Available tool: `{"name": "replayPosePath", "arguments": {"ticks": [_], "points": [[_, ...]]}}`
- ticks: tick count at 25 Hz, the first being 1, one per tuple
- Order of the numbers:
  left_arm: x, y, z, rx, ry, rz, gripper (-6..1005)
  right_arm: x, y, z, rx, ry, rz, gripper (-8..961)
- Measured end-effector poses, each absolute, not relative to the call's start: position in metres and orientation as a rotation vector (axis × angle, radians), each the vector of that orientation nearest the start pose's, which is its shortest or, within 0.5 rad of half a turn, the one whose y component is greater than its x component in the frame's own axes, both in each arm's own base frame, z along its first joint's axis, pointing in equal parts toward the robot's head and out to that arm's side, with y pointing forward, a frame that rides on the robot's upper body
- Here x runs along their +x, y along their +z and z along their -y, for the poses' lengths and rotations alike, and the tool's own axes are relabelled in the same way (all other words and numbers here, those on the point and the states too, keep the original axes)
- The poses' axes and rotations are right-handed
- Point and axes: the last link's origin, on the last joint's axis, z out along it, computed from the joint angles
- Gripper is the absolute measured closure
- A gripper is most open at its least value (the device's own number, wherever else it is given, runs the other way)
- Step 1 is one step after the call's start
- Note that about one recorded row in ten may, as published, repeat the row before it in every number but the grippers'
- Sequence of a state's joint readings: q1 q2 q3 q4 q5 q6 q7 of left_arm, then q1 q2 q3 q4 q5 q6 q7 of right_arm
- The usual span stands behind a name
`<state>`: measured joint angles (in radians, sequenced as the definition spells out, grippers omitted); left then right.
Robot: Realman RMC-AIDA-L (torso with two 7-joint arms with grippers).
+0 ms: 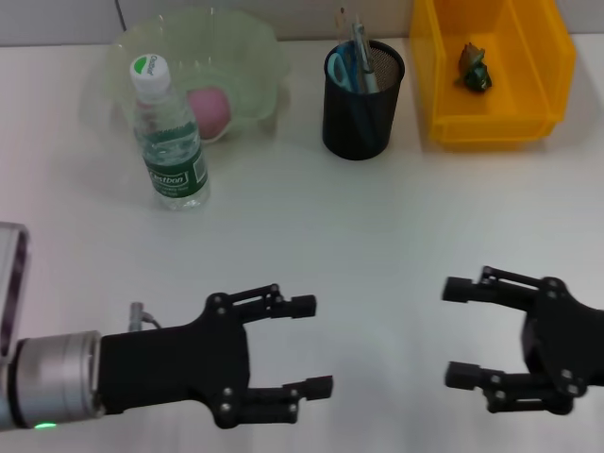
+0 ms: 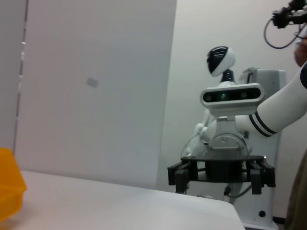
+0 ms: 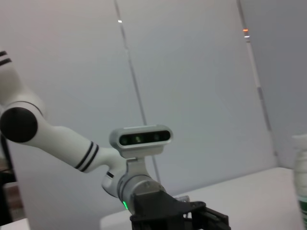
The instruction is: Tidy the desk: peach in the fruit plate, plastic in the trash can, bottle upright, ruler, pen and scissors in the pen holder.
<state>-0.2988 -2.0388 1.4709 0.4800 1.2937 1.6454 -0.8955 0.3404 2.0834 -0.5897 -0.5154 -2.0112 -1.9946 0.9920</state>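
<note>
The pink peach [image 1: 209, 107] lies in the pale green fruit plate [image 1: 255, 47] at the back left. In front of the plate the water bottle [image 1: 170, 142] stands upright, capped. The black mesh pen holder [image 1: 362, 104] holds blue-handled scissors [image 1: 340, 68], a pen [image 1: 364, 52] and a thin strip that looks like the ruler [image 1: 343, 21]. Crumpled plastic [image 1: 475, 68] sits in the yellow trash can [image 1: 557, 66]. My left gripper [image 1: 311, 346] and right gripper [image 1: 459, 332] hover open near the table's front edge, facing each other, with nothing between their fingers.
The white table [image 1: 377, 217] stretches between my grippers and the objects at the back. In the left wrist view the trash can's corner [image 2: 9, 191] shows, with my right gripper [image 2: 220, 175] farther off. The bottle's edge [image 3: 301, 187] shows in the right wrist view.
</note>
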Motion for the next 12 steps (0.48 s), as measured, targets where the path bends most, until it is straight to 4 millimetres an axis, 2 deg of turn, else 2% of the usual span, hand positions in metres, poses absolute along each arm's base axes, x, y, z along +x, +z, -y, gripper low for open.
{"name": "replayPosePath", "arguments": {"ticks": [4,6,12], "points": [[-0.265,-0.052,-0.222,-2.857,-1.095,0.265,212,0.269,-0.015,-0.234,-2.872,1.154,-0.328,126],[-0.271,-0.049,-0.216,-2.844,-1.091,0.292,212,0.266,-0.017,-0.236,-2.885,1.153,-0.325,126],[-0.274,-0.048,-0.214,-2.836,-1.088,0.297,212,0.263,-0.021,-0.242,-2.902,1.136,-0.315,126]]}}
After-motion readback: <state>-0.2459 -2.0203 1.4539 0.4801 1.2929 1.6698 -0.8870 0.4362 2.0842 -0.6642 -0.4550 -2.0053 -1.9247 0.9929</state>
